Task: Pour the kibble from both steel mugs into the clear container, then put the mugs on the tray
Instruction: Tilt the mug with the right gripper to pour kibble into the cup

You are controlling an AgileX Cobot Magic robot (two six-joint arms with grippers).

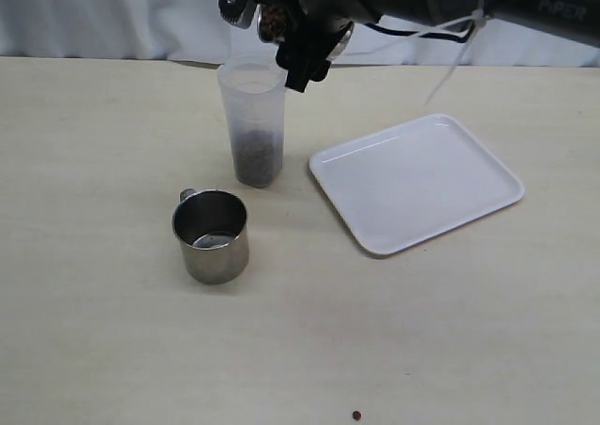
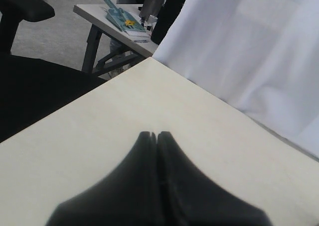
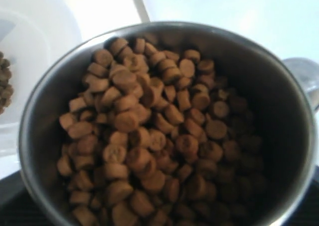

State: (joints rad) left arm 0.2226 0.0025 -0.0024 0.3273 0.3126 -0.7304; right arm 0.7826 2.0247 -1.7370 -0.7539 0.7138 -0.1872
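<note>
My right gripper (image 1: 305,45) is shut on a steel mug (image 1: 265,17), tilted just above the clear container's (image 1: 251,106) rim at the back of the table. In the right wrist view this mug (image 3: 279,101) fills the frame, heaped with brown kibble (image 3: 144,141); my own fingers are hidden there. A layer of kibble (image 1: 256,158) lies in the container's bottom. The second steel mug (image 1: 211,235) stands upright and empty in front of the container. To the right lies the white tray (image 1: 417,181), with nothing on it. My left gripper (image 2: 157,134) is shut on nothing above a table corner.
One stray pellet (image 1: 357,415) lies near the table's front edge. White cloth (image 1: 94,17) hangs behind the table. In the left wrist view a black chair (image 2: 30,86) and a side table (image 2: 114,16) with clutter stand beyond the table edge.
</note>
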